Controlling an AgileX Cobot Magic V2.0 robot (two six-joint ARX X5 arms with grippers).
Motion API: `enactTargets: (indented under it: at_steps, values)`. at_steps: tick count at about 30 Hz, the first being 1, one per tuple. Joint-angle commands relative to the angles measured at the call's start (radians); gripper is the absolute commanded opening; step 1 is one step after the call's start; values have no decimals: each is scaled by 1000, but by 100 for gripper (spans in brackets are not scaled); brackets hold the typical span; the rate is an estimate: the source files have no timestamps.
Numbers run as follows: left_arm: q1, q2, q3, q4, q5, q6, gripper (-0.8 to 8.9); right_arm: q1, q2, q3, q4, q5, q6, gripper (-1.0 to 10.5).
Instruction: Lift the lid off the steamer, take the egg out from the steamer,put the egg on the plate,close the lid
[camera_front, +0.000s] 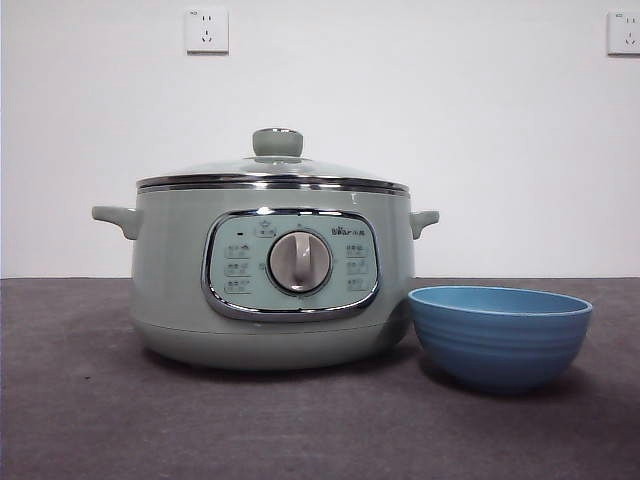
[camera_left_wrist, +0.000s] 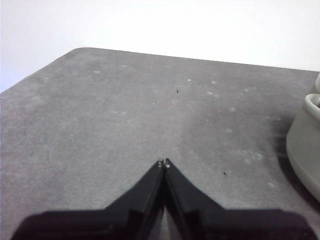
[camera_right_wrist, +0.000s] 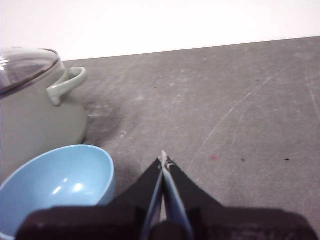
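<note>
The sage-green steamer (camera_front: 270, 280) stands on the dark table with its glass lid (camera_front: 275, 168) closed on it, the green knob on top. The egg is hidden. No plate shows; a blue ribbed bowl (camera_front: 498, 335) stands empty just right of the steamer. My left gripper (camera_left_wrist: 163, 163) is shut and empty over bare table, the steamer's edge (camera_left_wrist: 306, 145) off to its side. My right gripper (camera_right_wrist: 164, 160) is shut and empty beside the blue bowl (camera_right_wrist: 57, 180), with the steamer (camera_right_wrist: 35, 110) and its lid (camera_right_wrist: 22, 65) beyond. Neither gripper shows in the front view.
A white wall with two sockets (camera_front: 206, 29) stands behind the table. The dark grey table top (camera_front: 100, 410) stretches in front of the steamer and bowl and to both sides.
</note>
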Motion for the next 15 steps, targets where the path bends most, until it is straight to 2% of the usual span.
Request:
enactTargets:
  at_steps: [1,5,8,15]
  values:
    - [3,-3,-14,2,30,-8,-5,2,-3,-10,6,-3,70,0]
    - [3,-3,12,1,139,-53,-8,2,-2,8,20,-4,146,-11]
    - [3,-2,57,-15,162,-121,-8,2,5,45,19,-4,197,-11]
    - [3,34,204,-75,287,-188,-8,2,95,187,7,-85,204,-12]
